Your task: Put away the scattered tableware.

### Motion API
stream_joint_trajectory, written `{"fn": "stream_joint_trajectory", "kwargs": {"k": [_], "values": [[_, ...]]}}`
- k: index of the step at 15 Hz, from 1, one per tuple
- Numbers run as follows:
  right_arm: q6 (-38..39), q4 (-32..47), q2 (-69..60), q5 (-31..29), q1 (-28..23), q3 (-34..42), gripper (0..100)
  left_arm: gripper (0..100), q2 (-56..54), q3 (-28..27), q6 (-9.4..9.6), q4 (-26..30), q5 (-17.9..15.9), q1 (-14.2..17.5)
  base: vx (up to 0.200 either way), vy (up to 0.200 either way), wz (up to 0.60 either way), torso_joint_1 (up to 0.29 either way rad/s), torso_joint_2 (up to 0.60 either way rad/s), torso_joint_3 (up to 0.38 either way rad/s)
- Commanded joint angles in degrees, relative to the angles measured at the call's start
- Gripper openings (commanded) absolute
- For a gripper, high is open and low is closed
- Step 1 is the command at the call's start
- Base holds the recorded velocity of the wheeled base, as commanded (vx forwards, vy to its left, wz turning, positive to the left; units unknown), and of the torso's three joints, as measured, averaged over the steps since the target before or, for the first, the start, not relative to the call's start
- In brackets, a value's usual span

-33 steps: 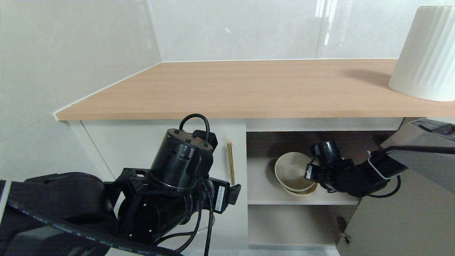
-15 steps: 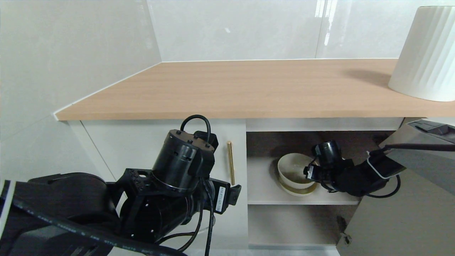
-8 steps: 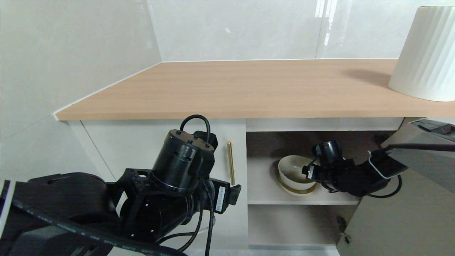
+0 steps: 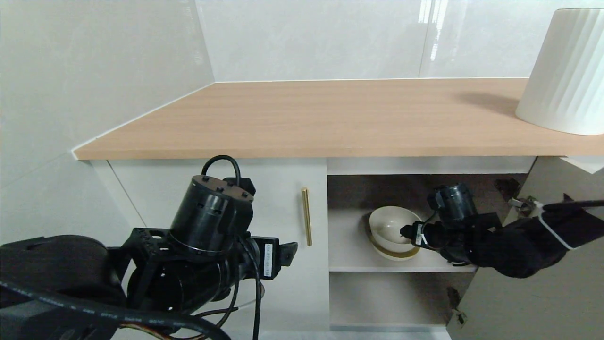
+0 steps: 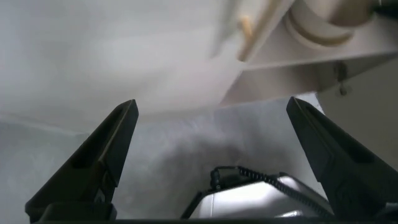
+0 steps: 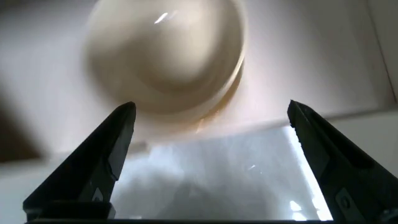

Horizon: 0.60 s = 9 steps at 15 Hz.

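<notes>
Bowl (image 4: 390, 225) on plate (image 4: 395, 255), on cabinet shelf (image 4: 347, 257), right side.
Right gripper (image 4: 406, 231) wide open, empty, just right of bowl; left gripper (image 5: 211, 112) wide open, empty, near left.

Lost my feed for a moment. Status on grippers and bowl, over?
Left gripper open, empty. Right gripper open, close by the bowl. Bowl sits on the plate, cupboard shelf. Door open at right.

Left pincer (image 5: 211, 111) and right pincer (image 6: 211, 111) both stand spread wide.
</notes>
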Motion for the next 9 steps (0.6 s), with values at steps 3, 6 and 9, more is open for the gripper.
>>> {"fn": "stream_joint_trajectory", "kwargs": {"k": [3, 6, 9], "values": [[-0.56, 5.90, -22.22, 1.94, 7.57, 11.51, 100, 100, -6.25, 7.51, -0.53, -0.27, -0.71, 2.41, 0.000, 0.000, 0.00, 0.000, 0.00, 0.000], [-0.48, 7.31, -28.90, 1.94, 10.12, 18.72, 100, 100, -14.34, 14.37, -0.45, -0.80, -4.23, 2.24, 0.000, 0.000, 0.00, 0.000, 0.00, 0.000], [-0.30, 7.31, -28.73, 1.94, 11.70, 21.79, 100, 100, -12.32, 16.48, -0.89, -0.63, -6.34, 2.24, 0.000, 0.000, 0.00, 0.000, 0.00, 0.000]]}}
